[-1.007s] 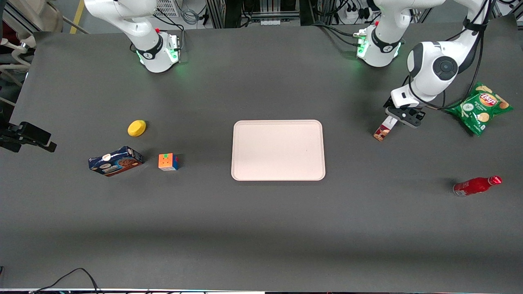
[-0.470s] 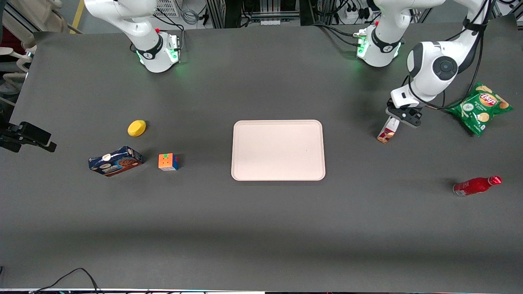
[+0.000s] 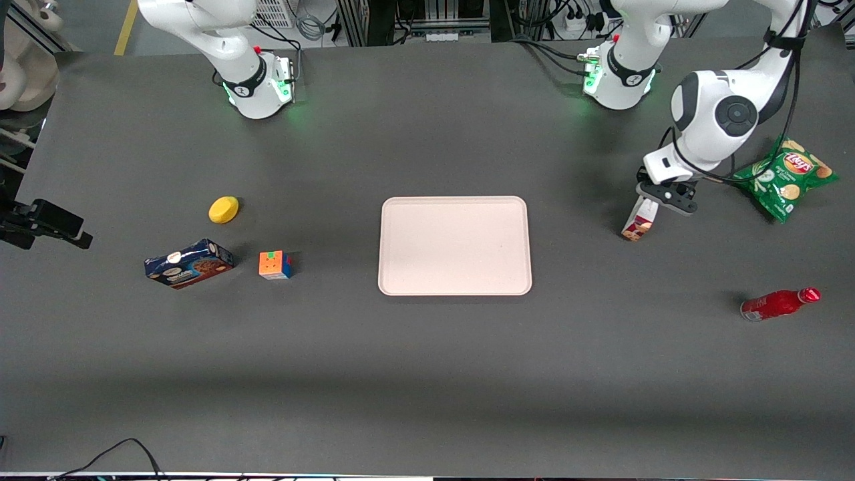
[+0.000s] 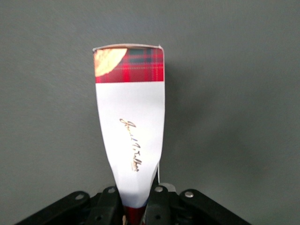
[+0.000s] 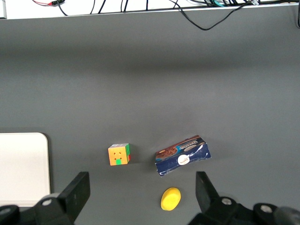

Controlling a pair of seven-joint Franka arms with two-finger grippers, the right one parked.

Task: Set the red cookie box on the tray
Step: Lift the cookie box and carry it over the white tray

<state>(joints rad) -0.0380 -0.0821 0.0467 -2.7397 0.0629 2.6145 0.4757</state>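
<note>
One box in hand: gripper (image 3: pixel 658 198) is clamped on the upper end of the red cookie box (image 3: pixel 639 221), which hangs below it, steeply tilted, lower end nearer the front camera. Wrist view shows the fingers (image 4: pixel 108 202) pinching the box (image 4: pixel 132 122) at its near end, label face up, plaid end away from the jaws. Box is off the tray (image 3: pixel 455 245), well apart from it, toward the working arm's end of the table (image 3: pixel 427 374), near the chip bag (image 3: pixel 785 177).

White arm, black end effector (image 3: pixel 658 198)

two cookie boxes (image 3: pixel 639 220), one tray (image 3: pixel 455 245)
</note>
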